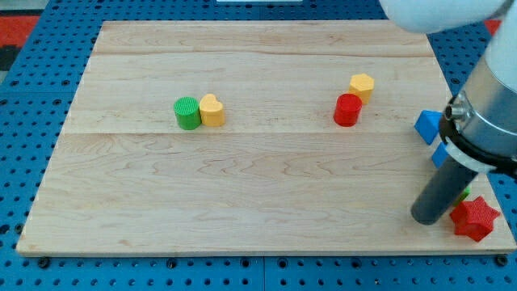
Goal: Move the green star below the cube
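Camera view: at the left of the desk (242, 186) a green cylinder (187, 112) was seen touching a yellow heart (212, 110). Farther right, a red cylinder (347, 109) stood just beside a yellow hexagon (362, 85). At the right edge a blue cube (427, 125) was seen, with a second blue block (440, 154) just nearer, partly hidden by the arm.

No pincer was fitted, so nothing could be held or opened. My tip (426, 219) was set down at the near right, nearer than the cube. The green star (464, 195) was shown only as a sliver just right of the rod, with a red star (473, 218) touching or almost touching it on its near right.

The step in hand was judged to be the approach, or the start of a push. The star already lay nearer than the cube but to its right, so a short push leftward was judged to be called for, made from the star's right side, where the red star crowded it.

Which way the star pointed could not be told, and no long axis could be made out.
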Robot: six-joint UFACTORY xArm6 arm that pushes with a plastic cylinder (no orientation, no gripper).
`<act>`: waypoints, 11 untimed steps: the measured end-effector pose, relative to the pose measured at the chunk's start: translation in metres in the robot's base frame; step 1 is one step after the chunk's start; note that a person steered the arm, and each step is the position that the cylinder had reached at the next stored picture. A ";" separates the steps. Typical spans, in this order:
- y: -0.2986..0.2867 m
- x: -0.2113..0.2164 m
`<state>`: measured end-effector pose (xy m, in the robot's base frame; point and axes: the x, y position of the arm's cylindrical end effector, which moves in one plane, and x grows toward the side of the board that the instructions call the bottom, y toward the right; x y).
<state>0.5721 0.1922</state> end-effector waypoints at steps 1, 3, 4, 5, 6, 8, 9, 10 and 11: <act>-0.018 -0.015; -0.026 -0.022; -0.005 -0.022; 0.018 -0.022; 0.035 -0.022; 0.037 -0.022; 0.016 -0.038; 0.016 -0.051; 0.016 -0.057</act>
